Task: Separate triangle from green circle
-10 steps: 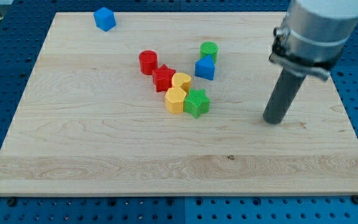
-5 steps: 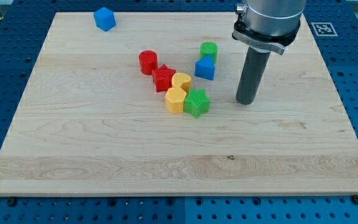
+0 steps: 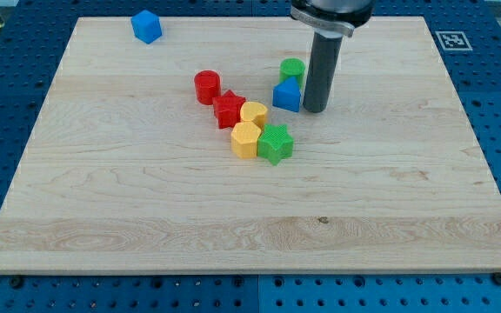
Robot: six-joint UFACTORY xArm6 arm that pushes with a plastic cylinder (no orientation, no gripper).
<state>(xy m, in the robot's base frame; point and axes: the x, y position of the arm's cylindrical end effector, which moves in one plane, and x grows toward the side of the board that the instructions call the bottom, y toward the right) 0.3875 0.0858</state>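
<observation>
Camera view: my tip (image 3: 314,110) sits just right of the blue triangle (image 3: 287,95), touching or nearly so; can't tell which. No hand on this rig, only the rod, so nothing to report as spread or pinching.

Triangle sits in the table's (image 3: 111,200) upper middle, closer to the top edge than the bottom. Green circle (image 3: 292,70) is directly behind it, toward the top edge, and the two look in contact.

Other blocks: red circle (image 3: 206,87), red star (image 3: 228,109), yellow heart (image 3: 254,114), yellow hexagon (image 3: 245,139), green star (image 3: 276,143) clustered left of and below the triangle. Blue cube (image 3: 146,26) near the top-left corner, well apart.

Handling, my judgement: triangle looks small, rigid, light, should slide easily on smooth wood. No grasp possible, push only. Flat right face is the contact spot; hit it low and centred or it will likely rotate off the tip. A push left sends it toward the red star/yellow heart cluster. A push down-right, toward the bottom edge, looks cleaner, but needs contact from the top-left side, in the tight spot beside the green circle.
</observation>
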